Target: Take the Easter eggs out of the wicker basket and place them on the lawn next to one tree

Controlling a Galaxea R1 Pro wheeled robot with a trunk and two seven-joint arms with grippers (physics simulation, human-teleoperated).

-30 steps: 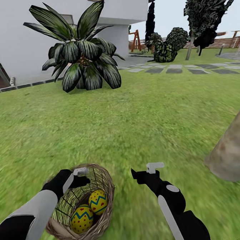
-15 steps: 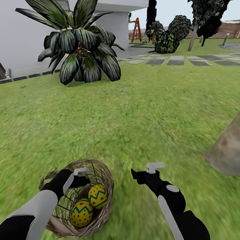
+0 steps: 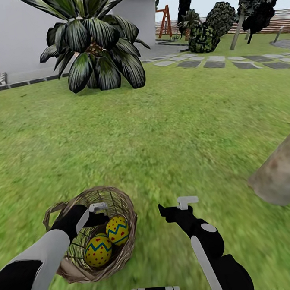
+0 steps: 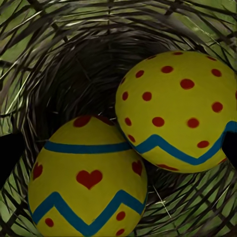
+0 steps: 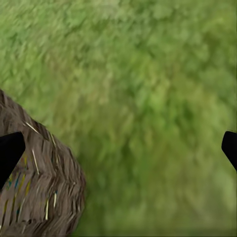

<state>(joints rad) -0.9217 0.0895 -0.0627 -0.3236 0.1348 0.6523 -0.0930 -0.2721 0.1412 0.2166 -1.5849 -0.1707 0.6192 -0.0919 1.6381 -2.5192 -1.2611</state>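
Left gripper (image 3: 97, 212) hangs over the wicker basket (image 3: 118, 198), which sits on the lawn (image 3: 161, 131) at the near left. Jaws spread wide, holding nothing; fingertips (image 4: 9, 155) show dark at the wrist view's edges. Two Easter eggs (image 3: 107, 243) in the basket, touching: heart egg (image 4: 89, 180) and dotted egg (image 4: 177, 111). Third egg not visible. My read: eggs are rigid, smooth, light, likely to roll or squirt out, so pinch across the widest belly. Right gripper (image 3: 179, 207) is open, empty, over grass just beside the basket. Tree (image 3: 282, 174) trunk base stands at the right edge.
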